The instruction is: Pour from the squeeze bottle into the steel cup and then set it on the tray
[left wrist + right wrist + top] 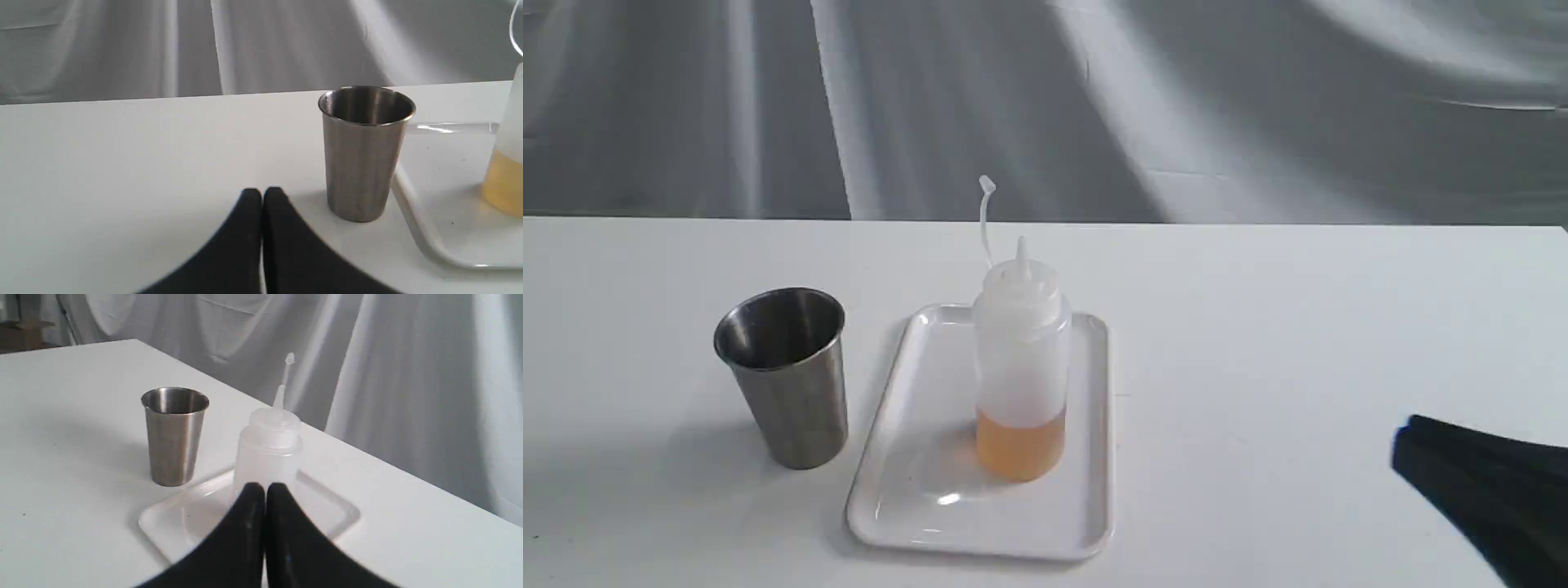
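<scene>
Bottle [1021, 367]: standing upright on the tray [915, 506], uncapped for pouring.
Cup [784, 376]: sitting just beside the tray, mouth up.
Right gripper [264, 486]: facing the tray, jaws pressed together, holding nothing.
Left gripper [262, 191]: likewise closed, empty.

My right gripper [264, 486] has its two black fingers pressed flat together, tip to tip, gripping nothing. It points toward the squeeze bottle [1021, 367] and hangs high above the table, well apart from the bottle on its right side. In the exterior view only a dark, blurred corner of it shows there. My left gripper [261, 191] is pinched closed the same way, fingers touching along their length and empty. It sits well above the table, off to the bottle's left and clear of it. That arm is out of the exterior view.
</scene>
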Robot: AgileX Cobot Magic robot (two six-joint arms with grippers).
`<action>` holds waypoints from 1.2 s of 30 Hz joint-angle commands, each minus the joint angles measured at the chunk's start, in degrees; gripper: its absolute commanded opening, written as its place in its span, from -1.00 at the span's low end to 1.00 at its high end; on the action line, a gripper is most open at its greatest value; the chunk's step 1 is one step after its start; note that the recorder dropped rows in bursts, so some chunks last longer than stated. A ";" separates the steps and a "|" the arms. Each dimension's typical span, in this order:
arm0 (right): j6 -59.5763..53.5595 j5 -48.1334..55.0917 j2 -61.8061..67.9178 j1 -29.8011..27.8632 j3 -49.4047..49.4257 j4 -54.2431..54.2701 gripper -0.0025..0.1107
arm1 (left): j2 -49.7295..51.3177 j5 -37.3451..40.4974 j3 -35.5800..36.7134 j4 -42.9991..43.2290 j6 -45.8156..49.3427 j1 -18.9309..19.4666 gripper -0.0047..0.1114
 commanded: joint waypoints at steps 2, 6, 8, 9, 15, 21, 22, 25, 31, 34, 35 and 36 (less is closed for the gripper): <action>0.33 7.79 -10.32 0.06 0.32 1.93 -0.96 | -0.15 -0.43 0.25 -0.06 -0.29 0.09 -0.92; 0.33 10.33 -18.32 0.06 0.32 3.85 -0.96 | -0.15 -0.43 0.25 -0.06 -0.29 0.09 -0.92; 0.33 11.14 -21.64 0.06 0.32 5.76 -0.96 | -0.15 -0.43 0.25 -0.06 -0.29 0.09 -0.92; 0.33 11.49 -23.12 0.06 0.32 7.02 -0.96 | -0.15 -0.43 0.25 -0.06 -0.29 0.09 -0.92; 0.33 12.18 -30.21 0.06 0.32 12.30 -0.96 | -0.15 -0.43 0.25 -0.06 -0.29 0.09 -0.92; 0.22 12.28 -31.60 0.06 0.32 12.30 -0.96 | -0.15 -0.43 0.25 -0.06 -0.29 0.09 -0.92; 0.22 12.57 -31.60 0.06 0.32 12.30 -0.96 | -0.15 -0.43 0.25 -0.06 -0.29 0.09 -0.92; 0.22 14.53 -31.60 0.06 0.32 12.30 -0.96 | -0.15 -0.43 0.25 -0.06 -0.16 0.09 -0.92; 0.22 17.80 -31.60 0.06 1.96 17.30 -0.96 | -0.15 -0.43 0.25 -0.06 -0.16 0.09 -0.92; 0.22 17.80 -31.60 0.06 3.77 21.31 -0.96 | -0.15 -0.43 0.25 -0.06 -0.16 0.09 -0.92; 0.35 17.80 -31.60 0.06 4.33 21.20 -0.96 | -0.15 -0.43 0.25 -0.06 -0.35 0.09 -0.92; 0.35 17.89 -31.60 -0.08 4.93 21.20 -0.96 | -0.15 -0.43 0.25 -0.06 -0.35 0.09 -0.92</action>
